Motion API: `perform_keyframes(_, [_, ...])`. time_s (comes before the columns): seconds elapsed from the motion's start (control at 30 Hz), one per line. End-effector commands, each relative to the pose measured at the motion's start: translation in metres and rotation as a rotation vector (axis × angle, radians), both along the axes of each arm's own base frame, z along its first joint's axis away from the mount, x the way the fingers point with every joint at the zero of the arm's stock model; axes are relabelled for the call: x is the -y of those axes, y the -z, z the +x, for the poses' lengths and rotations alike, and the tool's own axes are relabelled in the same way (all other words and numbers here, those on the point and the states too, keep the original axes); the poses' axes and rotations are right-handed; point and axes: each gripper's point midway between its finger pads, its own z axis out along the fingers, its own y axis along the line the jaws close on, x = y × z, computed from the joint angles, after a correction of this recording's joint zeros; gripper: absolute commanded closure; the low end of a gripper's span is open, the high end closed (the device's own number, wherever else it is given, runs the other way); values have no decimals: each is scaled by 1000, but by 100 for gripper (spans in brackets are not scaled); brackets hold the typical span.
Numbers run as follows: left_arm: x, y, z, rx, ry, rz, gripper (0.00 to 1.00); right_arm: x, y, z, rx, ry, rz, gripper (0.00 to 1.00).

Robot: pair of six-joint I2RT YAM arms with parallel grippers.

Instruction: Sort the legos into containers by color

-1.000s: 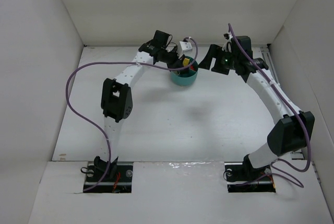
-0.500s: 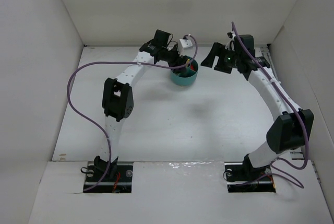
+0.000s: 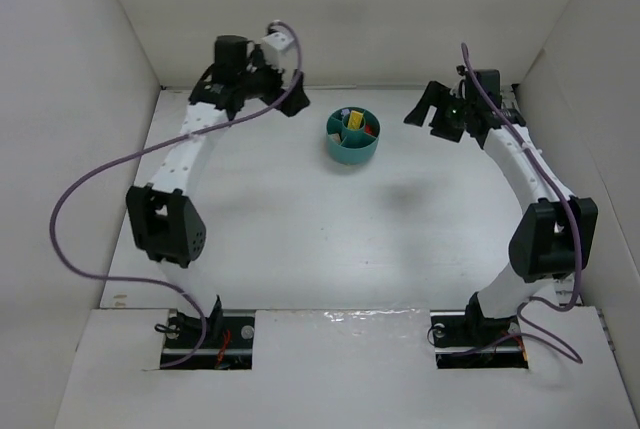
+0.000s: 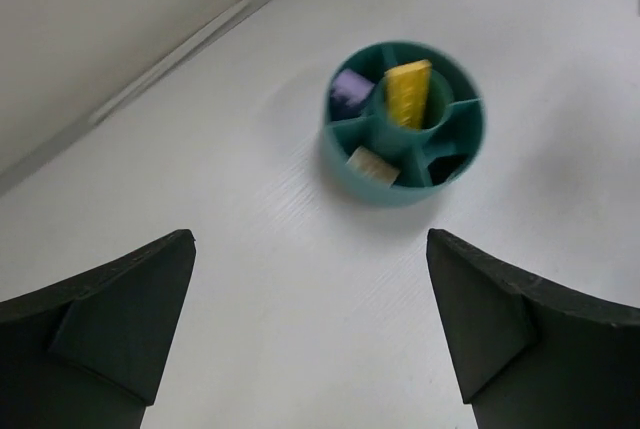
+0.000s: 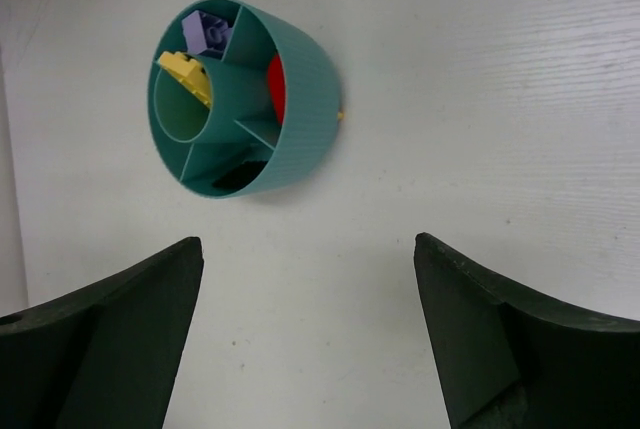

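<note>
As seen from overhead, teal dish [image 3: 352, 155] upright on the white desk [image 3: 300, 219], toward the far side, between the two hands and touching neither. Left hand [image 3: 292, 101] raised off to the dish's left, well apart from it. Right hand [image 3: 417, 109] off to its right, somewhat nearer.

Through the left wrist camera: fingers [image 4: 120, 319] spread wide, nothing between them, only bare desk below and the dish ahead, slightly blurred. Yellow brick [image 4: 408, 92] standing on end in the central cup, poking above the rim. Purple brick [image 4: 349, 89] in the wedge at upper left. Pale brick [image 4: 368, 164], cream-looking, in the next wedge round, nearer the camera. Black brick [image 4: 446, 164] low in the wedge to the right of that.

Through the right wrist camera: fingers likewise held wide apart, clamped on nothing, with the dish beyond the tips. Red brick [image 5: 276, 89] in the wedge on the right side, the purple one at the top, the yellow one leaning on the cup's rim, the black one in the bottom wedge. Tiny yellow speck [image 5: 341, 114] just outside the dish wall, too small to identify.
</note>
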Motion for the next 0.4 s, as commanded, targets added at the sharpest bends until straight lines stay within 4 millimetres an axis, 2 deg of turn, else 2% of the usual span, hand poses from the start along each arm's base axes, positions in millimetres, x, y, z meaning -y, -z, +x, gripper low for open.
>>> perform_keyframes(0.0, [-91, 19, 1, -136, -280, -76, 0, 18, 2, 5, 44, 43, -28, 8])
perform_keyframes(0.03, [-109, 27, 0, -153, -346, -89, 0, 23, 5, 6, 44, 54, -28, 8])
perform_keyframes(0.07, [-131, 58, -7, -208, -414, -61, 0, 34, 9, 6, 33, 78, -29, 8])
perform_keyframes(0.1, [-146, 66, -13, -228, -447, -59, 0, 41, 16, 5, 22, 93, -30, 7])
perform_keyframes(0.13, [-174, 63, -15, -212, -515, -64, 0, 48, 21, 4, 11, 108, -31, 6])
perform_keyframes(0.17, [-186, 83, -26, -254, -534, -55, 0, 55, 23, 5, 10, 129, -24, 6])
perform_keyframes(0.2, [-199, 83, -30, -243, -560, -53, 0, 65, 31, 2, -12, 149, -19, 4])
perform_keyframes(0.27, [-206, 105, -41, -282, -575, -42, 0, 69, 35, 2, -15, 159, -19, 2])
perform_keyframes(0.37, [-215, 119, -49, -295, -603, -50, 0, 80, 39, 2, -20, 183, -19, 1])
